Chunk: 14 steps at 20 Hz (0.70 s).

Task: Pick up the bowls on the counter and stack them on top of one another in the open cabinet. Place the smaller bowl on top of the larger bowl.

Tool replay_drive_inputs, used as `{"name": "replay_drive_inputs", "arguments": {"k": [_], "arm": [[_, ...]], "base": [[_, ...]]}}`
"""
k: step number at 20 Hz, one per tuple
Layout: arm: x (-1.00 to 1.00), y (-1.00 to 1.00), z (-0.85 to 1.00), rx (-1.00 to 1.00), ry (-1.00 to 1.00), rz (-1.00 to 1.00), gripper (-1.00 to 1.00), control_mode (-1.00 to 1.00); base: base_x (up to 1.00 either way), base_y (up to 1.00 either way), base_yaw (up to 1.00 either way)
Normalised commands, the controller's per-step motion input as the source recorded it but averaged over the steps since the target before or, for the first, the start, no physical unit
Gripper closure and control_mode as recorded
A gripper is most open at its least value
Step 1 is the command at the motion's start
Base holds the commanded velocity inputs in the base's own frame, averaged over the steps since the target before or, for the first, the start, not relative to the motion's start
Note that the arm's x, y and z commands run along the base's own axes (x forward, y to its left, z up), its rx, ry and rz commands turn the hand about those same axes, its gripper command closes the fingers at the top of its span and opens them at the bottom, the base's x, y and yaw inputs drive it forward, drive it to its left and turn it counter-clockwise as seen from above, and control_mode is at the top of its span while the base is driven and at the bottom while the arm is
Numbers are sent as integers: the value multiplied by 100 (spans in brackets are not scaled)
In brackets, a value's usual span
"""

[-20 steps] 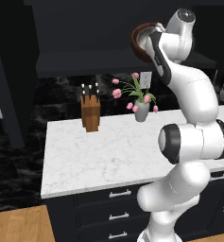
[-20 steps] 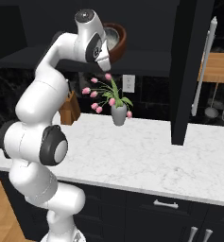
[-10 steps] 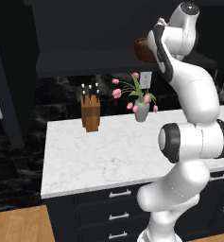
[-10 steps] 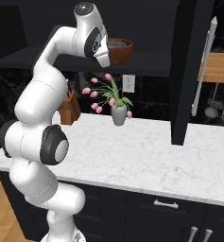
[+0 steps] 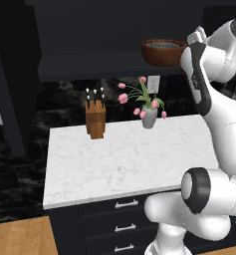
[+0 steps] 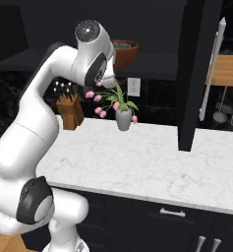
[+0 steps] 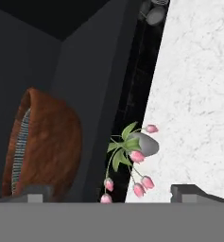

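Observation:
The larger bowl (image 5: 162, 55), reddish-brown, stands level on the shelf of the open cabinet (image 5: 89, 64). The smaller bowl (image 5: 162, 45) sits inside it, so just its grey speckled rim shows. From the other side, the larger bowl (image 6: 124, 53) holds the smaller bowl (image 6: 122, 46) on the open cabinet's shelf (image 6: 152, 61). In the hand view my gripper (image 7: 112, 194) is open and holds nothing. There the larger bowl (image 7: 49, 146) lies apart to its left, with the smaller bowl's rim (image 7: 20, 151) at its mouth. The counter (image 5: 129, 154) bears no bowl.
A brown knife block (image 5: 95, 119) and a grey vase of pink tulips (image 5: 149, 117) stand at the back of the counter, under the shelf. A dark upright panel (image 6: 194, 74) rises at the counter's right. Utensils (image 6: 221, 103) hang beyond it. Dark drawers (image 5: 124, 204) run below.
The brown bowl looked tilted at my hand a second ago; now it stands level on the shelf. My hand has drawn back from it to the right.

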Motion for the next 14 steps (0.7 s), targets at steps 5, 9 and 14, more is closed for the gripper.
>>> {"name": "replay_drive_inputs", "arguments": {"k": [5, 9, 14], "arm": [[-100, -10, -100, -5, -1, -9, -100, -100], [-100, -1, -100, -18, 0, -3, -100, -100], [-100, -27, -100, -7, -8, -2, -100, -100]], "base": [[0, 0, 0], [0, 0, 0], [0, 0, 0]]}}
